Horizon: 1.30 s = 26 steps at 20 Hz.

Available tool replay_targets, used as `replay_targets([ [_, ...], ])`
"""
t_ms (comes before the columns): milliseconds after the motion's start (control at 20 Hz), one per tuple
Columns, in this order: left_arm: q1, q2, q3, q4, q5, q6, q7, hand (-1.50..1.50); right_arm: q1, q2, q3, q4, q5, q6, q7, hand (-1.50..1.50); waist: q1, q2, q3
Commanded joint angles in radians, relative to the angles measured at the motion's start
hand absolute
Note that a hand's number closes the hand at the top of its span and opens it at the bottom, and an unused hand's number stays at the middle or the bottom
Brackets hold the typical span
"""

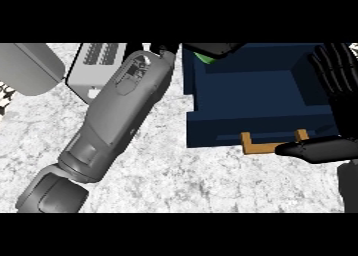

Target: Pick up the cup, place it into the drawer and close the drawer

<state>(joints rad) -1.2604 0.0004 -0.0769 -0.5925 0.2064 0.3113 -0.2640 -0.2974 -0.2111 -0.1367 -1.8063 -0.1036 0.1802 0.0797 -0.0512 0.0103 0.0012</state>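
The dark blue drawer (211,131) stands pulled open on the counter, its orange handle (257,146) at the near side. My left forearm reaches up across the view, and my left hand (215,48) is at the top edge, over the drawer's far left corner. A bit of the green cup (205,58) shows under that hand, which is curled round it and hides most of it. My right hand (346,80) is open at the drawer's right side, fingers straight and pointing away, with its thumb lying over the right part of the handle.
A light grey box with vent slots (93,67) sits left of the drawer, behind my left forearm. A grey rounded object (23,67) fills the top left corner. Speckled white counter (189,180) lies in front of the drawer.
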Motion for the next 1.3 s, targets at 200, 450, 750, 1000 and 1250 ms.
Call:
replay_targets([
  [200, -0.107, 0.000, -0.144, 0.225, 0.073, 0.034, 0.069, 1.50, -0.013, -0.011, 0.002, 0.034, -0.015, 0.037, -0.030, -1.50, -0.045, 0.012, 0.001],
  [450, -0.050, 0.000, -0.229, 0.299, 0.069, -0.053, 0.039, 1.50, -0.067, 0.009, 0.027, 0.033, -0.004, 0.019, -0.021, -1.50, -0.097, 0.033, 0.001],
  [750, -0.055, 0.000, -0.291, 0.293, 0.113, -0.041, 0.055, -1.50, -0.086, -0.010, 0.030, 0.042, -0.037, 0.063, -0.015, -1.50, -0.141, 0.037, 0.001],
  [1000, -0.016, 0.000, -0.251, 0.240, 0.227, -0.021, -0.006, -1.50, -0.119, 0.026, 0.090, 0.048, -0.124, 0.142, -0.018, -1.50, -0.160, 0.044, 0.001],
  [1250, 0.014, 0.000, -0.219, 0.173, 0.325, -0.087, -0.136, -1.50, -0.144, 0.035, 0.200, 0.036, -0.209, 0.277, 0.012, 1.50, -0.141, 0.042, -0.002],
])
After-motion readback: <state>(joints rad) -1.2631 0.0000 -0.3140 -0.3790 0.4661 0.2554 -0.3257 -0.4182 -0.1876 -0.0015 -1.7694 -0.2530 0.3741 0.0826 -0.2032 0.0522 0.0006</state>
